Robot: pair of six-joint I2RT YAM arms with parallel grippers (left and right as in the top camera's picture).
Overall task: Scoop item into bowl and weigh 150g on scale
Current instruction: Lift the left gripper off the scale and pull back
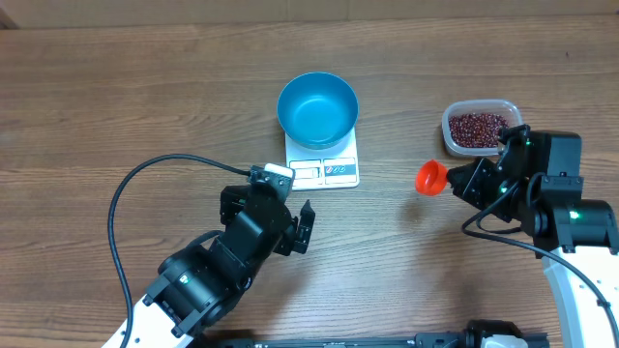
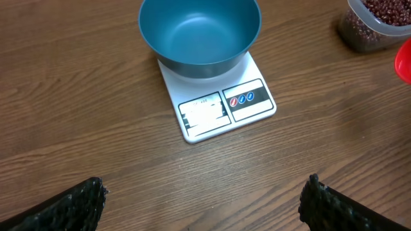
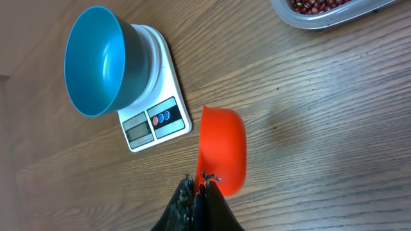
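Beans (image 1: 479, 127), tiny and dark red-maroon, lie as a loose grainy heap inside a clear plastic tub (image 1: 450, 135) with rounded corners, at the far right of a wood-grain desk (image 1: 116, 97). In the right wrist view only one edge of the tub and a strip of beans show at the top.

Well to the left of the tub, a deep, round, bright blue bowl (image 1: 317, 108) stands on a small flat white scale (image 1: 324, 172). The bowl covers the scale's far part and its smooth blue inside is visible down to the base. The near edge of the scale carries a pale display and a dark panel with small red and blue round buttons; the digits are too small to read.

Between scale and tub, an orange-red scoop (image 1: 430, 178) hangs above the desk. The right pincer (image 3: 200, 186) is clenched on the scoop's handle, the cup pointing towards the scale.

The left pincer (image 1: 305, 228) sits on the near side of the scale, apart from it, with its jaws spread wide and nothing between them. A black cable (image 1: 121, 193) loops across the desk beside the left arm.
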